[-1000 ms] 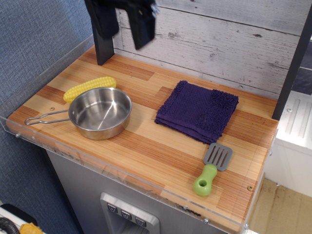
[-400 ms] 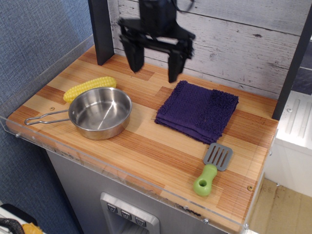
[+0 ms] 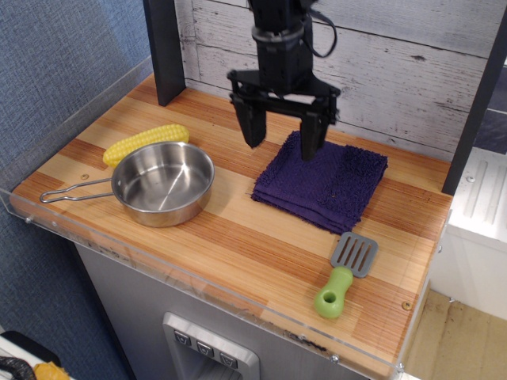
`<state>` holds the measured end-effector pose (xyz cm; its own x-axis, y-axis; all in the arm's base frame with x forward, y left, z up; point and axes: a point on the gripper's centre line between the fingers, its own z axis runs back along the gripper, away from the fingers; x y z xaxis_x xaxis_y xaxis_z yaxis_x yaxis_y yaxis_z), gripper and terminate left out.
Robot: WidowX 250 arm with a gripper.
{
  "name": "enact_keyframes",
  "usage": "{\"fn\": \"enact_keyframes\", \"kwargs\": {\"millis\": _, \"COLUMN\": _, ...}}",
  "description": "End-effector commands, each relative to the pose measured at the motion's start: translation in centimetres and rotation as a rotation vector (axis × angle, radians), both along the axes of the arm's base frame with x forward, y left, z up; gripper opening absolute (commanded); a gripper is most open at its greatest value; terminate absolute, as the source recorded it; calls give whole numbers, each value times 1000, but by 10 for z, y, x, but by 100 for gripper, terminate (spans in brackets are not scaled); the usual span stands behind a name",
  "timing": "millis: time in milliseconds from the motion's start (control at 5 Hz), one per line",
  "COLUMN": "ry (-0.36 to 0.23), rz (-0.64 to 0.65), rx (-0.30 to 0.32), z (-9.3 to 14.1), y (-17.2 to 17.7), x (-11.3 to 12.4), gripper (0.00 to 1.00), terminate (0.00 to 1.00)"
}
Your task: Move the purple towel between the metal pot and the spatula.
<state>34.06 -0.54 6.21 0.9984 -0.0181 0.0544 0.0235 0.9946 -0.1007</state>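
Nearest, the spatula, grey slotted blade and lime-green holed handle, is seen on the striped wood counter. The round shiny pot is set left, beside a knobbly yellow corn cob. Farther back, the fuzzy folded towel lies flat under the black gripper, whose jaws are held apart.

Worktop: striped wood grain in light and reddish-brown planks, clear plastic edging; rear wall weathered grey-white boards. Towel dark purple with fuzzy pile; pot shiny silver steel; corn cob yellow. Spatula: grey slotted blade, lime-green handle; tool black.
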Motion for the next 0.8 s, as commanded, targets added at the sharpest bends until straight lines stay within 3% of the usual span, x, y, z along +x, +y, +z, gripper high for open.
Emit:
{"fn": "enact_keyframes", "kwargs": {"millis": 0, "ry": -63, "rz": -143, "rx": -8, "z": -15, "y": -24, "x": 4, "gripper": 100, "terminate": 0}}
{"fn": "enact_keyframes", "kwargs": {"millis": 200, "ry": -77, "rz": -155, "rx": 11, "z": -27, "y": -31, "x": 6, "gripper": 100, "terminate": 0}}
{"fn": "enact_keyframes", "kwargs": {"millis": 600, "ry": -171, "rz": 30, "rx": 172, "z": -55, "y": -31, "x": -2, "gripper": 100, "terminate": 0}}
